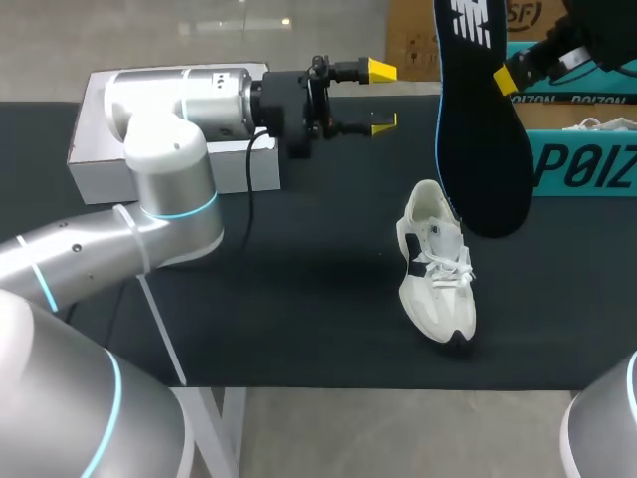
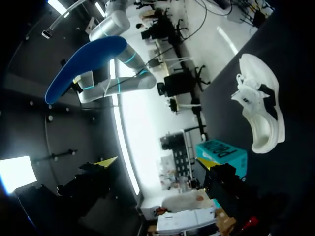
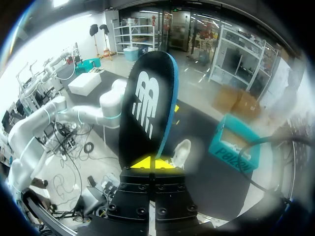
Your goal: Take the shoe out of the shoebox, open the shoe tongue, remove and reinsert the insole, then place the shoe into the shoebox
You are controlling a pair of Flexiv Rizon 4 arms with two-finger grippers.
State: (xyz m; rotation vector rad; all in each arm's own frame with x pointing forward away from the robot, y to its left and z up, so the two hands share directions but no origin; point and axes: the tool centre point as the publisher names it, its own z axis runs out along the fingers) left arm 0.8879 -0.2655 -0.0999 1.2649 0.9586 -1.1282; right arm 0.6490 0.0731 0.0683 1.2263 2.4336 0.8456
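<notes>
A white sneaker (image 1: 438, 264) sits upright on the black table (image 1: 299, 299), toe toward the front edge. My right gripper (image 1: 506, 78) comes in from the upper right, shut on the side edge of the black insole (image 1: 478, 119). The insole hangs in the air above the sneaker's heel. From the right wrist, the insole (image 3: 147, 108) stands up from the shut yellow tips (image 3: 152, 162), and the sneaker (image 3: 181, 150) lies beyond. My left gripper (image 1: 382, 97) is open and empty, held high left of the insole. In the left wrist view it (image 2: 156, 163) faces the insole's blue underside (image 2: 86, 66) and the sneaker (image 2: 261, 110).
The teal shoebox (image 1: 582, 149) stands at the table's back right, with something white inside it. A white box (image 1: 100, 129) sits at the back left behind my left arm. Bare black tabletop stretches left of the sneaker.
</notes>
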